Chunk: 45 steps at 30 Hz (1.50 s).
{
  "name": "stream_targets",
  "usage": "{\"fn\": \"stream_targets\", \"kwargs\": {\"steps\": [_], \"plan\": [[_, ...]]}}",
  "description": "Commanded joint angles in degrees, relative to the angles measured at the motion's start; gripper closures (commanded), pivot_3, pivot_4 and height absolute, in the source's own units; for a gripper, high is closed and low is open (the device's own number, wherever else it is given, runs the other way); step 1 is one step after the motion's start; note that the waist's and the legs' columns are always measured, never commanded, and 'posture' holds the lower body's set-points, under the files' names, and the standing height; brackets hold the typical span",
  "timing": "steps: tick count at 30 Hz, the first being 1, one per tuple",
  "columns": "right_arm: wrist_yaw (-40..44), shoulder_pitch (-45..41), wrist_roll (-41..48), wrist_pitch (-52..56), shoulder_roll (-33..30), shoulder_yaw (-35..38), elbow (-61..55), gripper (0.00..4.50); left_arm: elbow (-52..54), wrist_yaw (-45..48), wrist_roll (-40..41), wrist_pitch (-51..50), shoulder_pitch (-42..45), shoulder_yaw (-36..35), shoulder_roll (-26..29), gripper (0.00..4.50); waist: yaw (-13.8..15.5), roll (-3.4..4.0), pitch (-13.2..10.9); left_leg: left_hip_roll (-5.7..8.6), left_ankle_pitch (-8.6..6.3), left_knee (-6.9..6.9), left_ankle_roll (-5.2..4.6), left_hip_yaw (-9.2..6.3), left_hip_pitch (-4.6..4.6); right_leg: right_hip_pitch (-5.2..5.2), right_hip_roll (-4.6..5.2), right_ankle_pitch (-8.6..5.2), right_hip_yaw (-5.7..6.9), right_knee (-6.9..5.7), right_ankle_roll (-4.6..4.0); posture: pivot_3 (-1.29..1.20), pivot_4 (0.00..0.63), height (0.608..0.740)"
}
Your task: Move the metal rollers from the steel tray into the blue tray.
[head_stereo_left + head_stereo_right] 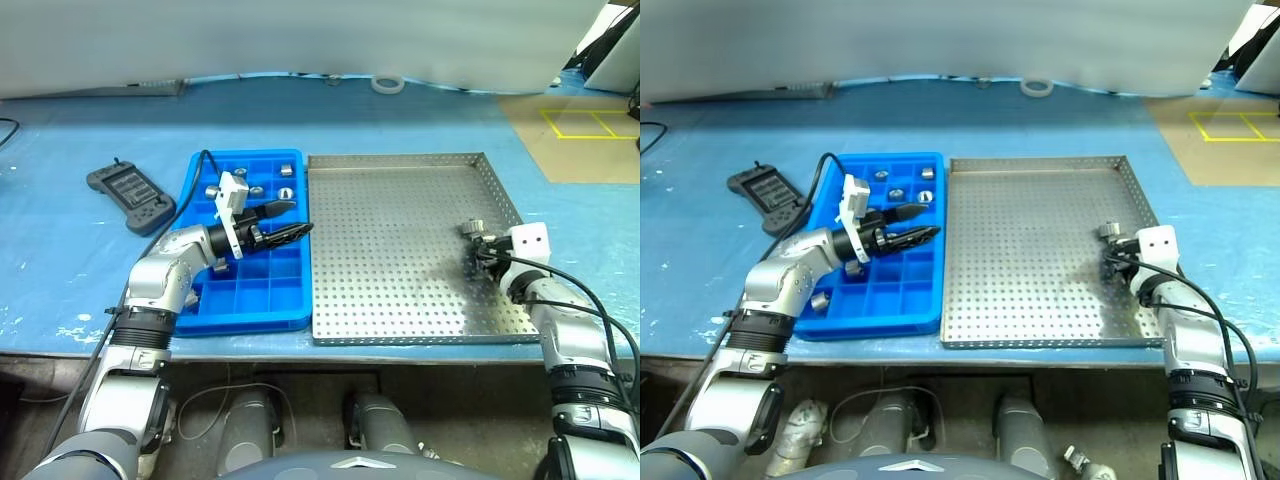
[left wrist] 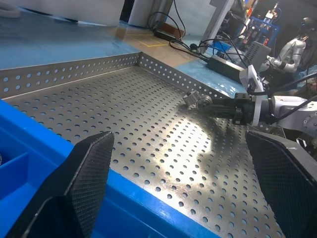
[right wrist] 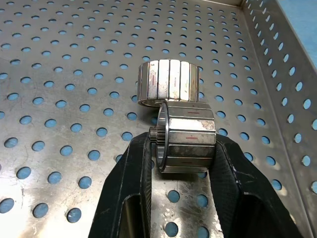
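The steel tray (image 1: pixel 400 270) lies to the right of the blue tray (image 1: pixel 250 300). Close to the steel tray's right rim, my right gripper (image 3: pixel 184 148) is shut on a metal roller (image 3: pixel 188 130), which sits on the perforated floor. A second roller (image 3: pixel 168 82) rests just beyond the held one, touching it or nearly so. Several more rollers (image 1: pixel 285 170) lie in the far compartments of the blue tray. My left gripper (image 1: pixel 290 220) hovers open over the blue tray's right edge with nothing between its fingers (image 2: pixel 84 173), pointing toward the steel tray.
A black handheld controller (image 1: pixel 130 195) lies left of the blue tray. A white tape ring (image 1: pixel 388 84) sits at the far edge of the table sheet. A brown board with yellow lines (image 1: pixel 580 140) lies at the back right.
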State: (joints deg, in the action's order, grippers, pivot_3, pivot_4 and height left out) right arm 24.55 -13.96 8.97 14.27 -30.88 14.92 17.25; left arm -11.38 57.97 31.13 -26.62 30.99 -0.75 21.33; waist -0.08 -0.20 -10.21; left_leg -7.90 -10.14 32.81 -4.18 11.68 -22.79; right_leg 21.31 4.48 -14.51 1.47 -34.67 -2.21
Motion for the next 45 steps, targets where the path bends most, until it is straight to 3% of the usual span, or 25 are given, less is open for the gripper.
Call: {"fn": "stream_targets", "kwargs": {"steps": [1, 10, 18, 26, 30, 37, 39, 45], "plan": [[0.1, -0.6, 0.6, -0.4, -0.2, 0.2, -3.1, 3.28, 0.8, 0.3, 0.2, 0.7, 0.6, -1.0, 0.2, 0.04, 0.0, 0.0, 0.0, 0.0, 0.0, 0.0, 0.0, 0.0, 0.0, 0.0, 0.0, 0.0, 0.0, 0.01, 0.0, -0.18, 0.15, 0.74], [6.4, -2.3, 2.3, 5.2, -1.2, -6.1, -21.0, 3.28, 1.8, 1.9, 1.4, -2.0, 1.9, 1.5, -2.0, 0.04, -0.1, 0.14, -0.1, 0.0, 0.0, -0.07, 0.01, 0.01, -0.05, 0.09, 0.0, 0.0, -0.01, 0.01, 0.0, -0.18, 0.15, 0.74], [10.1, -5.1, 4.9, 11.4, -0.5, -11.5, -32.9, 3.28, -3.0, 1.1, -6.7, 7.4, 6.3, 7.7, -8.3, 0.04, 1.2, 0.14, -0.1, 0.0, 0.01, -0.09, -0.04, 0.01, -0.14, 0.12, 0.01, 0.0, 0.0, 0.11, 0.0, -0.18, 0.15, 0.74], [9.8, -5.5, 5.5, 13.6, -0.4, -12.1, -36.4, 3.28, -8.4, -2.7, -7.4, 9.4, 10.7, 5.2, -13.4, 0.04, 1.0, 0.13, -0.1, 0.01, 0.02, -0.06, -0.11, 0.01, -0.3, 0.28, 0.04, 0.0, 0.01, 0.09, 0.0, -0.19, 0.15, 0.74], [9.9, -5.3, 5.7, 14.2, -0.4, -12.5, -38.3, 3.28, -8.2, -4.8, -0.8, 1.5, 12.2, 0.3, -15.0, 0.04, 0.9, 0.13, -0.1, 0.01, 0.05, -0.06, -0.16, 0.01, -0.37, 0.36, 0.03, 0.0, 0.0, 0.07, 0.0, -0.2, 0.15, 0.74], [9.8, -5.8, 6.1, 15.7, 0.0, -12.8, -40.6, 3.28, -6.7, -4.2, -2.8, 2.9, 10.9, 2.2, -15.2, 0.04, 1.0, 0.13, -0.1, 0.01, 0.06, -0.06, -0.17, 0.01, -0.42, 0.43, 0.04, 0.0, 0.0, 0.04, 0.0, -0.2, 0.15, 0.74], [9.7, -6.0, 5.9, 15.8, 0.0, -12.9, -40.6, 3.28, -3.6, -1.5, 0.1, -0.5, 10.3, 2.4, -14.6, 0.04, 1.0, 0.13, -0.1, 0.01, 0.06, -0.05, -0.19, 0.01, -0.42, 0.42, 0.04, 0.0, 0.0, 0.05, 0.0, -0.2, 0.15, 0.74], [9.9, -7.0, 6.0, 15.9, 0.1, -13.4, -41.1, 3.28, -4.8, -5.0, 4.7, -6.7, 11.6, -1.5, -15.8, 0.04, 0.9, 0.13, -0.1, 0.01, 0.05, -0.05, -0.14, 0.01, -0.41, 0.43, 0.04, 0.0, 0.0, 0.03, 0.0, -0.2, 0.15, 0.74]]}}
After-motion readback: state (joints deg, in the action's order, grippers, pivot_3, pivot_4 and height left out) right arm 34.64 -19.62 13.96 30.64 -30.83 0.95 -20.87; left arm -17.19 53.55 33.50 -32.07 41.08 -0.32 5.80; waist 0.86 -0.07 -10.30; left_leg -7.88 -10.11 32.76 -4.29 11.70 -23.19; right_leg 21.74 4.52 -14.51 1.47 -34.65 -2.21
